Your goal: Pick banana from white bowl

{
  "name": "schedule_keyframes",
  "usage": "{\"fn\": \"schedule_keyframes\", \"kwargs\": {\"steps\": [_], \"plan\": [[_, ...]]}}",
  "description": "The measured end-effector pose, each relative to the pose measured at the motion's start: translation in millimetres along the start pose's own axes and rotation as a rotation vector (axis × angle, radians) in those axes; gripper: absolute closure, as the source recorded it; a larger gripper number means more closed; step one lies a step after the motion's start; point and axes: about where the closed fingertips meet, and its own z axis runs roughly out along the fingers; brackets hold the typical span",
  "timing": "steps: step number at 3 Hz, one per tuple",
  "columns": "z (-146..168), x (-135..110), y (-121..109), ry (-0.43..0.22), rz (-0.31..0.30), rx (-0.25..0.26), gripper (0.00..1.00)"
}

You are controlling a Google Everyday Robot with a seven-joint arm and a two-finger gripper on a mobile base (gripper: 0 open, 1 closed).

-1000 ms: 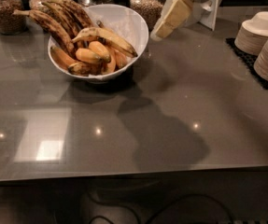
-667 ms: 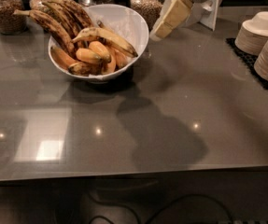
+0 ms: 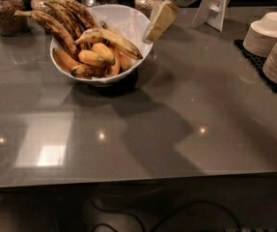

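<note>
Banana [image 3: 110,36] lying on top of the pile in the white bowl [image 3: 126,18], gripper [image 3: 153,32] at the bowl's right rim.
Long, slim, pale yellow, brown-speckled and dark-tipped, it curves gently across the stubby orange bananas [image 3: 92,58], right of the dark streaked ones [image 3: 56,25]. The gripper hangs just above the rim, apart from the banana; spread or pinched, can't tell.

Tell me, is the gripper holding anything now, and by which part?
Nothing is held. The gripper hangs at the right rim of the white bowl; the banana lies inside, apart from it.
</note>
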Motion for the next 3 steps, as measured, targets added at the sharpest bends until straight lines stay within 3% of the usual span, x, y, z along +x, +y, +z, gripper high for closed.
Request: {"fn": "schedule_keyframes", "kwargs": {"steps": [2, 3], "plan": [[39.1, -5.7, 14.6, -0.024, -0.051, -0.077, 0.42], [51.0, -6.3, 20.7, -0.031, -0.061, -0.106, 0.5]]}}
